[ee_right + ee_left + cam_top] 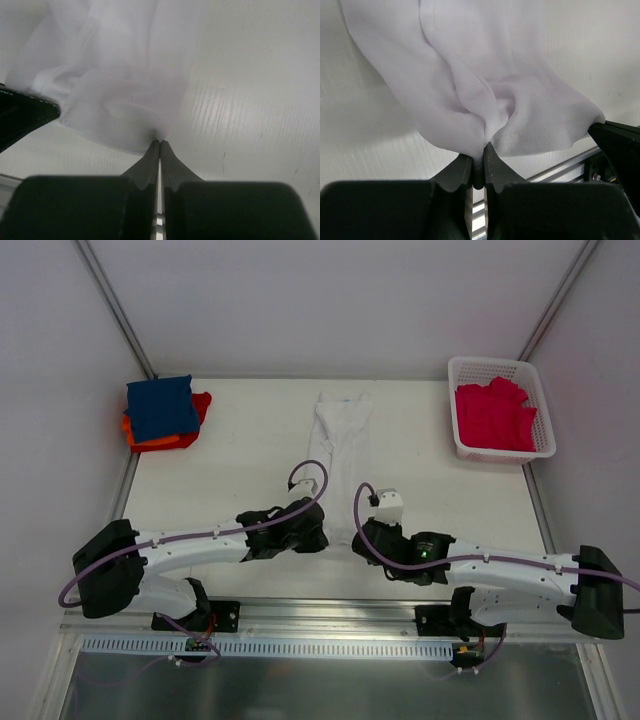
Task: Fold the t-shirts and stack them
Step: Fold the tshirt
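Note:
A white t-shirt point(340, 435) lies as a long narrow strip down the middle of the table, its near end lifted. My left gripper point(322, 536) is shut on the hem at that near end, and cloth bunches above its tips point(478, 151). Just to its right, my right gripper point(358, 540) is shut on the same end of the white t-shirt point(125, 95), pinching a small fold at its tips point(160, 143). A folded navy blue t-shirt point(160, 406) rests on an orange-red one point(170, 442) at the back left. Crimson-pink t-shirts point(495, 415) fill the basket.
The white lattice basket point(488, 361) stands at the back right corner. Grey walls and metal posts close in the table point(250, 450) on three sides. A metal rail runs along the near edge point(330, 615) by the arm bases.

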Robot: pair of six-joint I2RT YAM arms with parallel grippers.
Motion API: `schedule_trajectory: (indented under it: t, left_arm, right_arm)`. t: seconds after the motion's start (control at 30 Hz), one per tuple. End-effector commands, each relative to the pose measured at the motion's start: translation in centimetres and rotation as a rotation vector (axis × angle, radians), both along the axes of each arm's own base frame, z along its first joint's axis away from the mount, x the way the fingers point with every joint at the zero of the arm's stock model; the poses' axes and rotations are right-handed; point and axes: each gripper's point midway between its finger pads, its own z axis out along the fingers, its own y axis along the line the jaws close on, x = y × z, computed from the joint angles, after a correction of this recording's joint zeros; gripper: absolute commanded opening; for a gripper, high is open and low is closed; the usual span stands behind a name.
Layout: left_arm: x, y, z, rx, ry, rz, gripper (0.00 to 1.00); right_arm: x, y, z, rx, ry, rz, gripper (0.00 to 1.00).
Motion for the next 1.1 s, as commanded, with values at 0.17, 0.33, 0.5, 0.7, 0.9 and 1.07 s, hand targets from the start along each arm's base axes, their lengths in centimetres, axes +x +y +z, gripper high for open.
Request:
schedule_trajectory:
  t: [0.17,0.33,0.5,0.7,0.9,1.07]
  left_arm:
    - [4.3,0.6,3.9,0.004,-0.115,0.016,0.00]
    - [6.9,0.7,4.9,0.018,-0.146,0.029,0.00]
    - [9.3,0.5,5.7,0.027,-0.166,0.030,0.00]
    - [12.3,0.8,6.5,0.040,-0.190,0.048,0.00]
    - [15.2,1.2,6.7,0.051,-0.192,0.055,0.00]
    - [17.6,1.3,6.2,0.049,-0.177,0.060,0.00]
  right_arm:
    - [3.9,-1.5,3.4,-0.082,-0.099,-0.032,0.00]
    - [6.0,-2.1,3.8,-0.123,-0.109,-0.055,0.00]
    - [8.3,-2.5,4.5,-0.150,-0.123,-0.068,0.00]
    - [11.4,-2.6,5.3,-0.187,-0.138,-0.074,0.00]
    - [14.8,-2.2,5.8,-0.209,-0.146,-0.069,0.00]
    - [17.3,-1.9,5.6,-0.206,-0.126,-0.068,0.00]
